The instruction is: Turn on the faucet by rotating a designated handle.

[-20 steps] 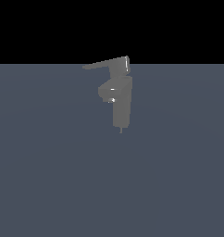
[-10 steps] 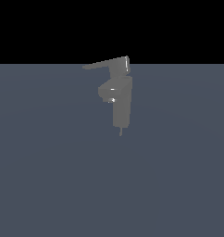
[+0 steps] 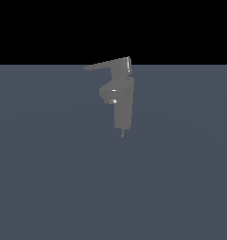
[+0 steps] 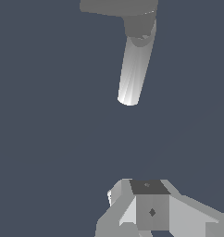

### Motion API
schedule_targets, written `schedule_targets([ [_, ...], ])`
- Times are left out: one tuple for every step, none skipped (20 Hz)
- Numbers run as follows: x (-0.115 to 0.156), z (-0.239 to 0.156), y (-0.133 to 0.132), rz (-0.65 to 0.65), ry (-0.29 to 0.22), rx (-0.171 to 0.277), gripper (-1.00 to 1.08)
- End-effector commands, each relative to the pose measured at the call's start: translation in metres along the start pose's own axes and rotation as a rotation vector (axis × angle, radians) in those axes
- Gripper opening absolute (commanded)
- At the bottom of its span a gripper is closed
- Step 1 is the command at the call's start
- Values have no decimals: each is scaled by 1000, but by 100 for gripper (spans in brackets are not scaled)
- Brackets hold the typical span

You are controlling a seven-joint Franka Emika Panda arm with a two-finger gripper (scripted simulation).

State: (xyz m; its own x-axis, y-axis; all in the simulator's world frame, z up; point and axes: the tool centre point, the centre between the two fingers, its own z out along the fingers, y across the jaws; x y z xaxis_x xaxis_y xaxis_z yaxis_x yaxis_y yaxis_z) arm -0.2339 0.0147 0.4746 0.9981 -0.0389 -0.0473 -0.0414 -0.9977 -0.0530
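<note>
Faucet [image 3: 122,101] first: a small matte grey blocky fixture with a rectangular upright column and a short stubby spout, standing a little above the middle of the exterior view. A thin stem shows beneath the column. Its handle [image 3: 106,65], a thin flat grey lever bar, projects from the blocky cap at the top and reaches toward the exterior view's left, just at the line where the surface meets the dark background.

Nothing I can detect has changed over the last second, except that the thin stem reaches slightly lower. The lever sits at the same angle and the column in the same spot, so I judge that the rotation has not begun and the whole turn is still to do. No arm appears anywhere in the exterior view.

In the wrist view, a pale angular block with a dark top face at the lower edge is probably part of the gripper [image 4: 151,203]. Whether the jaws are apart or together I cannot tell. In the upper middle, a pale round-sided bar [image 4: 133,69] hangs from a darker grey mass at the top edge. It may be part of the faucet, but I cannot say which part. It lies well apart from the block below.

The flat slate-blue surface [image 3: 49,178] fills the lower part of the exterior view, plain and unmarked. Above it is only a featureless black band [image 3: 40,28], with no walls or furniture to make out.
</note>
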Motion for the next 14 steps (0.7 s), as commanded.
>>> schedule_targets([
  [7, -1, -1, 35, -5, 8, -100],
  [11, -1, -2, 51, -7, 11, -100],
  [15, -1, -2, 69, -10, 15, -100],
  [19, -2, -3, 89, -13, 19, -100],
  [23, -2, -3, 110, -16, 23, -100],
  [28, -2, -4, 132, -19, 27, -100],
  [33, -2, -4, 155, -23, 31, -100],
  [39, -2, -5, 180, -27, 35, -100],
  [44, -2, -6, 206, -31, 39, -100],
  [50, -1, -7, 233, -35, 43, -100],
  [56, -1, -7, 259, -39, 46, -100],
  [61, 0, -8, 285, -43, 49, -100],
  [67, 0, -9, 312, -48, 52, -100],
  [73, 1, -9, 338, -52, 54, -100],
])
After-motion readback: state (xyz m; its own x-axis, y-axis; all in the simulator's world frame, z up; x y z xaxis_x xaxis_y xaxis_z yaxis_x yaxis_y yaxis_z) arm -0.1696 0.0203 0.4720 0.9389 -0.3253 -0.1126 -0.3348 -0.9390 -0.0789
